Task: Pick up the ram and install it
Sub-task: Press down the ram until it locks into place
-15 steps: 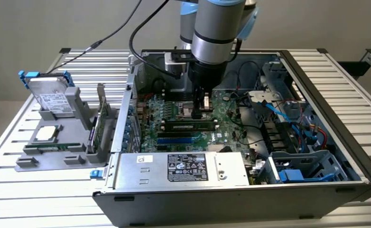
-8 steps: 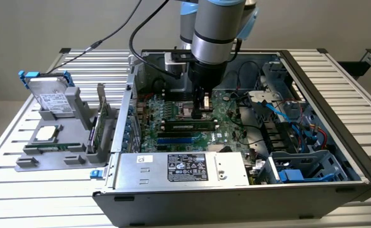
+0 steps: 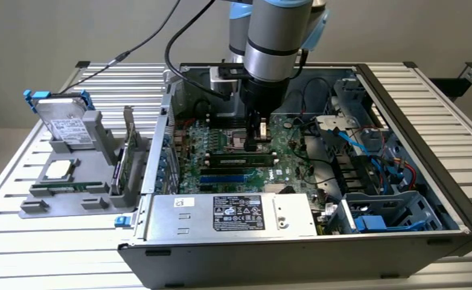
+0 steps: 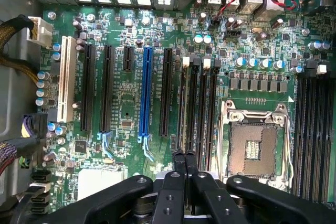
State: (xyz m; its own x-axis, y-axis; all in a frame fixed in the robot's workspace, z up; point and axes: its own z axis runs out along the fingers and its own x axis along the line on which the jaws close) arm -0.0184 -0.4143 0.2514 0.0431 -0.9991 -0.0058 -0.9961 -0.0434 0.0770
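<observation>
pincer point(image 4: 184, 155) clamped fully shut, I see nothing between tips | ram point(image 3: 238, 160) sits edge-up on motherboard point(image 4: 126, 103), just under the tips, contact unclear | I judge it light, stiff, thin, fragile; I'd grip top edge or short ends, off chips and contacts

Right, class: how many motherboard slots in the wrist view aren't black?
2: a white slot by the cables, a blue slot between black slots nearer the processor socket. Others may be hidden.

silver-and-blue cylindrical robot arm point(image 3: 276, 36) vertical, wrist pointing straight down; black two-finger gripper point(image 4: 184, 157) at its end, fingers closed tight together, tips lowest.
</observation>
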